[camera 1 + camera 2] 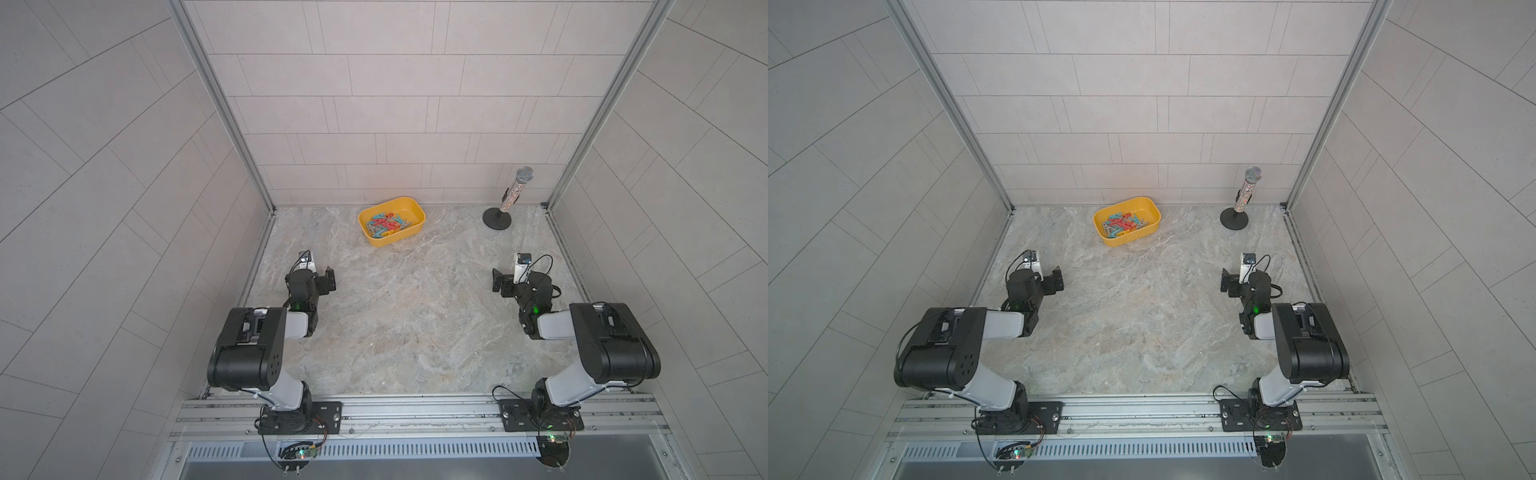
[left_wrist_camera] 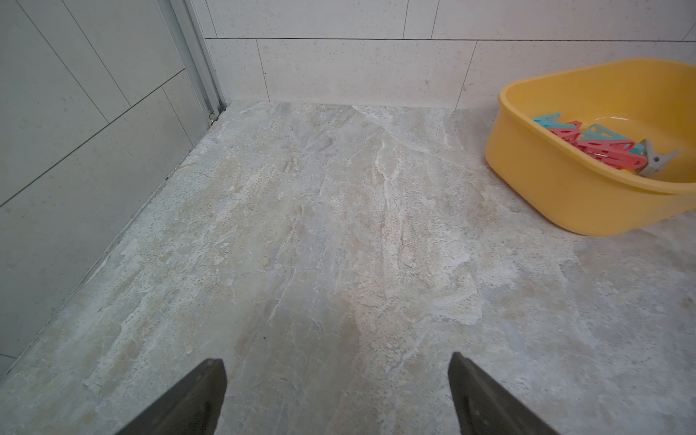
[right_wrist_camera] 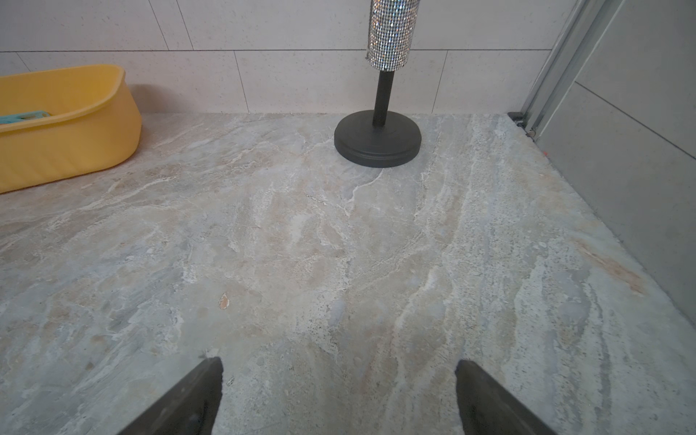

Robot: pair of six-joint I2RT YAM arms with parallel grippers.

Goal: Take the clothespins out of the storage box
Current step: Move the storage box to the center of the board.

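- The shallow yellow plastic storage box with rounded corners (image 1: 405, 235) sits on the marble-patterned worktop (image 1: 395, 316) close to the back wall, nearer the left arm's side.
- The small A-shaped plastic clothespins (image 1: 386, 225), red, teal and grey, all lie inside it in a loose, overlapping heap toward one end.
- The left hand (image 2: 336, 360) is spread wide and empty, and so is the right hand (image 3: 339, 361). Both are low over bare worktop, well apart from the box.
- Handling, as I judge it: each peg is light, stiff and smooth, and likely to snag its neighbours. Pinch one top-lying peg across its flat sides (the grey one at the heap's edge looks freest).
- The box probably weighs little too, so a nudge on its wall could slide it.
- A rhinestone-covered microphone on a round black stand (image 1: 508, 198) stands in the far right corner, clear of the box.
- No brand or writing is readable. A mark on the left wrist housing is too small to make out.
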